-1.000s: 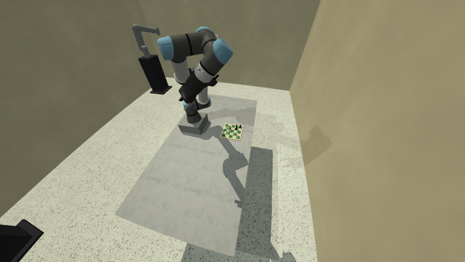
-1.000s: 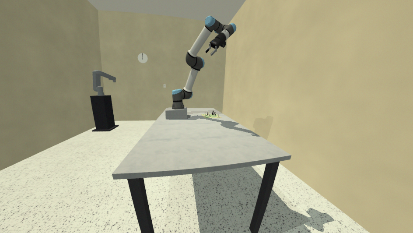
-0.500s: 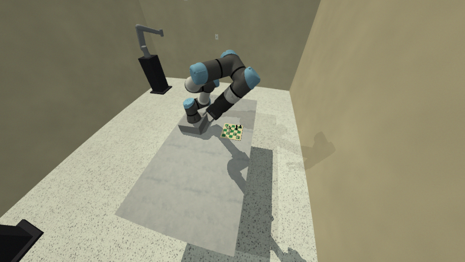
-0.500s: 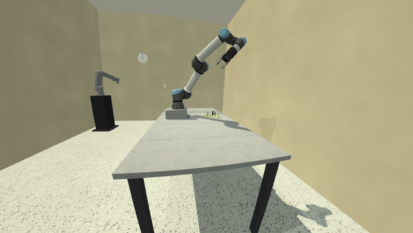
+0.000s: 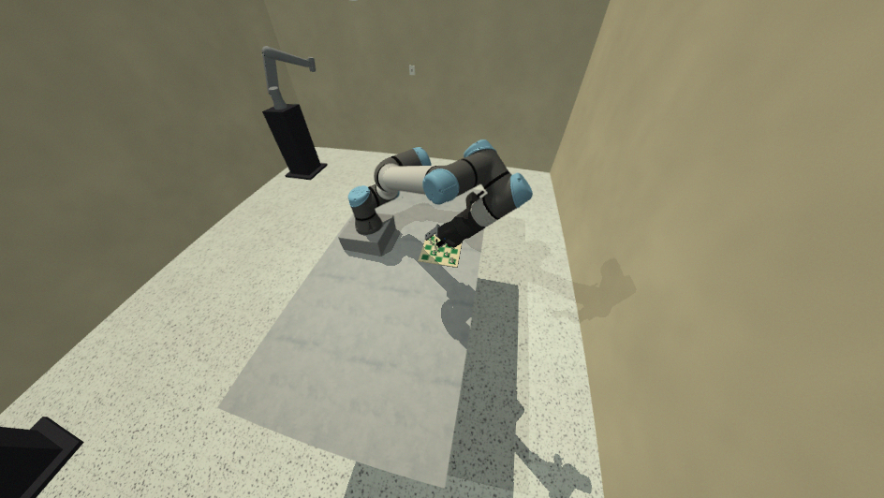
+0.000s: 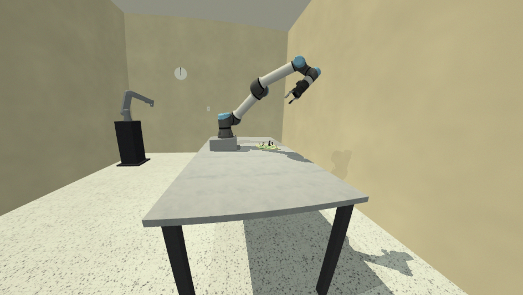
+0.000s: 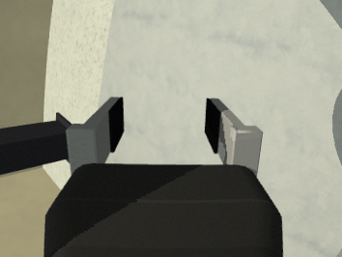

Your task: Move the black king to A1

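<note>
Grey tabletop (image 6: 237, 183) is carrying a small green-and-cream board (image 6: 268, 147) at its far end, just beside the robot's base block (image 6: 222, 143), w/ a few pieces standing on it. Black king (image 6: 270, 142) is, I judge, the taller dark piece near the board's far side in the exterior view; too small to be sure, and the edge letters aren't readable, so A1 can't be picked out. Gripper (image 6: 290, 97) is hanging high above the board, well apart from every piece, angled down toward the table. Fingers are standing fully apart w/ nothing between them; wrist view is showing only bare table surface through the gap, no board or piece. From the top view the wrist is covering the board's far corner, so part of the layout is hidden there. Step in hand, as I read it: approach phase, arm is reaching over the board, pick not begun. Next move calls for lining the open fingers over the king, dropping straight down around its upper body w/o brushing the neighbours, then closing. Main risk: clipping a nearby piece on the way down.
</note>
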Available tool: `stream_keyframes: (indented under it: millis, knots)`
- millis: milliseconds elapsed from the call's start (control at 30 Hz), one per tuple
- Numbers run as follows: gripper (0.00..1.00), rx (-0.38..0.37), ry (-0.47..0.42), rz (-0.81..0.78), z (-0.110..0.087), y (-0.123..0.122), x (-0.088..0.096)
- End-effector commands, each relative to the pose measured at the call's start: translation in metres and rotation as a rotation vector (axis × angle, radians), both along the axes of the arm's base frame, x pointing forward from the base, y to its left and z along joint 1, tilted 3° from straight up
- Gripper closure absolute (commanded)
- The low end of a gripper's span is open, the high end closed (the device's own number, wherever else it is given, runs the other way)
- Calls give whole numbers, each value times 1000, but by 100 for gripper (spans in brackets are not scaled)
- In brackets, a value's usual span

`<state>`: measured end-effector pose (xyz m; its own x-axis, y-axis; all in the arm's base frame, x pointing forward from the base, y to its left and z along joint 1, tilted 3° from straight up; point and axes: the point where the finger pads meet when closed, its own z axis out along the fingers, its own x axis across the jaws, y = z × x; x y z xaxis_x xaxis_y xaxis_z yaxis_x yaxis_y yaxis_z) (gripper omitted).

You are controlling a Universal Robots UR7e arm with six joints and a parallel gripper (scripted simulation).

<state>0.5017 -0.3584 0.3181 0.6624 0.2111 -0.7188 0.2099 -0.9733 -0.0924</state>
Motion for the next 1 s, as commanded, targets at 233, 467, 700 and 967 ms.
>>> stream_keyframes:
  millis: [233, 467, 700, 967]
  knots:
    - [0, 330, 74, 256, -113, 87, 74]
    - [0, 436, 103, 334, -151, 121, 92]
    - [0, 587, 147, 440, -205, 171, 110]
    - [0, 766, 202, 557, -270, 234, 122]
